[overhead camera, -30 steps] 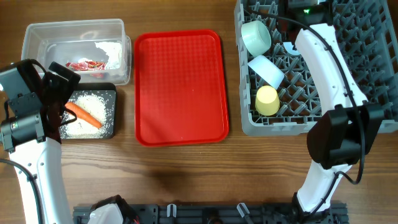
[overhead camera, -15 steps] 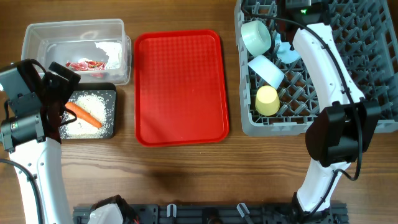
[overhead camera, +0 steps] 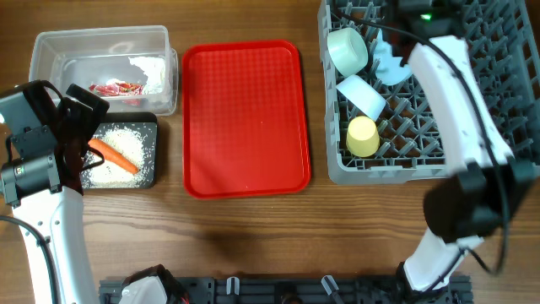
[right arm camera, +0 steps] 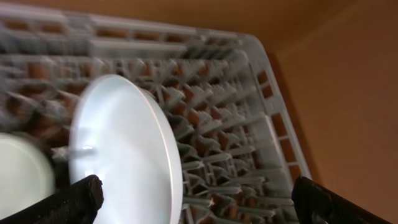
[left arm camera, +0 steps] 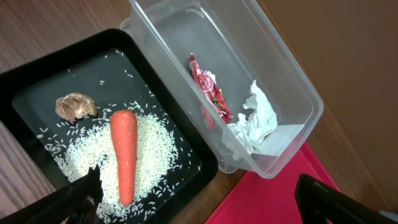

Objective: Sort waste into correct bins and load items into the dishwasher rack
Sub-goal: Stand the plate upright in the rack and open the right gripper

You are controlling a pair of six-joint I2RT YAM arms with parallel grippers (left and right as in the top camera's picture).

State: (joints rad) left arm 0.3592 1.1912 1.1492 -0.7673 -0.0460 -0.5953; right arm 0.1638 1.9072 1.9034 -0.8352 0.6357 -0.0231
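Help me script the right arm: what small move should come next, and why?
Probably lift the right gripper straight up, clear of the plate: its jaws stand open, the plate stands on edge in the rack, and a sideways move might tip it.

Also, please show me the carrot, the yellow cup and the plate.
carrot (left arm camera: 123, 154), left wrist view, middle of its body.
yellow cup (overhead camera: 363, 136), overhead view, its rounded side.
plate (right arm camera: 121, 146), right wrist view, centre of its face.

surface: plain brown wooden table (overhead camera: 245, 236), grain running side to side in the overhead view | near edge: dark rail (overhead camera: 278, 291) along the bottom | light: soft, even, only faint shadows on the wood
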